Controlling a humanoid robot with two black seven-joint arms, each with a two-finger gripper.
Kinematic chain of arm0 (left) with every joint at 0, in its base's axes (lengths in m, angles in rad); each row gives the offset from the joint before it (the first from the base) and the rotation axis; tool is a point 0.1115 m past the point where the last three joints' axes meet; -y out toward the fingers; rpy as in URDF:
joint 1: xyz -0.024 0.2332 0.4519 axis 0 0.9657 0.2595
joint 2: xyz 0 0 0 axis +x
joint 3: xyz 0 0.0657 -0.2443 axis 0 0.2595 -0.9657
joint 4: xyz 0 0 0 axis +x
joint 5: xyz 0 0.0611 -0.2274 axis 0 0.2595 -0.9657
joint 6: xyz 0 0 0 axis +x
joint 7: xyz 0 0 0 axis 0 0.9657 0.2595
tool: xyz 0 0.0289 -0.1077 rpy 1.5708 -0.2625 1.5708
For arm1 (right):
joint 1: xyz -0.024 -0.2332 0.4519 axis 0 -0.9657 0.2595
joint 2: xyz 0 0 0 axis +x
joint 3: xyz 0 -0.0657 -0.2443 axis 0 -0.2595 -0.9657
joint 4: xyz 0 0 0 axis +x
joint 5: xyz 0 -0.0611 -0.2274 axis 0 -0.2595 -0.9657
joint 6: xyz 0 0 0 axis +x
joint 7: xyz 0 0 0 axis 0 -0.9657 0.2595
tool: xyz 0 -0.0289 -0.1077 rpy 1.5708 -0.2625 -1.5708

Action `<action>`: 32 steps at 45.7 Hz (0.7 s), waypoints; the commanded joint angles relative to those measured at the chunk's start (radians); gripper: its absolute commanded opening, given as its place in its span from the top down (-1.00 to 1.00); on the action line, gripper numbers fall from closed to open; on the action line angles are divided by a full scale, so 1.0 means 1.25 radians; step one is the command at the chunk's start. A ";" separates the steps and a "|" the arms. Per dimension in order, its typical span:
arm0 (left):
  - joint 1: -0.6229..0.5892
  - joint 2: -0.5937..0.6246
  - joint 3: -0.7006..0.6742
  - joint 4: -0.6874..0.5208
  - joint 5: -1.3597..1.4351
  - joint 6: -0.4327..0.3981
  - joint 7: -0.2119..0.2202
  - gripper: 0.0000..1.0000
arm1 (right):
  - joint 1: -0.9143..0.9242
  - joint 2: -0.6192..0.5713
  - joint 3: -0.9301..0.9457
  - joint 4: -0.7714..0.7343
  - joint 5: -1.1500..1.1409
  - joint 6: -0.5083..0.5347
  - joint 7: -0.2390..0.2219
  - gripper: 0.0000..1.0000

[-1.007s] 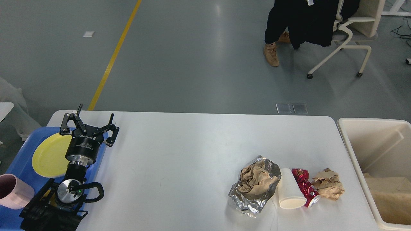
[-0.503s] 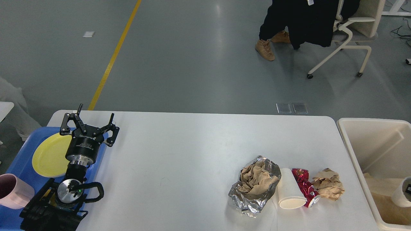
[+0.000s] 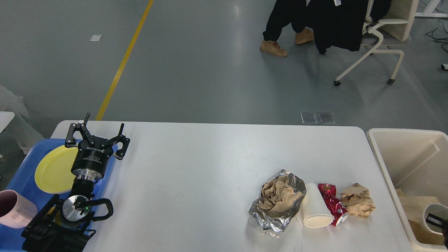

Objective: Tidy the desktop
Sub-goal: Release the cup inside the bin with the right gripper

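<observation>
The white desktop [image 3: 210, 164] carries a foil wad with brown paper [image 3: 276, 204], a lying white paper cup [image 3: 316, 208], a crushed red can [image 3: 332, 204] and a crumpled brown paper [image 3: 357, 201] at the front right. My left gripper [image 3: 101, 130] is open and empty, above the right edge of the blue tray [image 3: 21, 175]. My right gripper [image 3: 434, 219] shows only as a black finger inside the mouth of a second white cup [image 3: 428, 211], held inside the cream bin [image 3: 402, 134]. The rest of the right arm is out of view.
The blue tray at the left holds a yellow plate [image 3: 52, 169] and a pink mug [image 3: 14, 208]. Brown paper lies in the bin's bottom. A person [image 3: 280, 21] and a wheeled chair [image 3: 378, 38] are on the floor beyond the table.
A white cup with my right gripper came into view at the right edge over the bin, then moved down and left inside it. The person's feet moved left. My left arm stayed still.
</observation>
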 commanded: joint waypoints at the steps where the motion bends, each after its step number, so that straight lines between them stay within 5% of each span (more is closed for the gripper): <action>1: 0.000 0.000 0.000 0.000 0.001 0.000 0.000 -0.93 | -0.005 0.003 -0.001 0.000 0.000 -0.001 -0.001 1.00; 14: 0.000 0.000 0.000 0.000 0.001 0.000 0.000 -0.93 | -0.004 0.003 -0.003 0.000 -0.001 -0.001 -0.009 1.00; 15: 0.000 0.000 0.000 0.000 -0.001 0.000 0.000 -0.93 | -0.005 0.001 -0.003 0.000 -0.001 -0.004 -0.009 0.93; 21: 0.000 0.000 0.000 0.000 0.001 0.000 0.000 -0.93 | -0.002 0.003 -0.001 -0.008 0.000 -0.068 -0.005 -0.83; 22: 0.000 0.000 0.000 0.000 0.001 0.000 0.000 -0.93 | -0.002 0.003 -0.001 -0.008 0.000 -0.087 -0.005 -1.00; 32: 0.000 0.000 0.000 0.000 0.001 0.000 0.000 -0.93 | -0.004 0.011 -0.001 -0.006 0.000 -0.152 -0.005 -1.00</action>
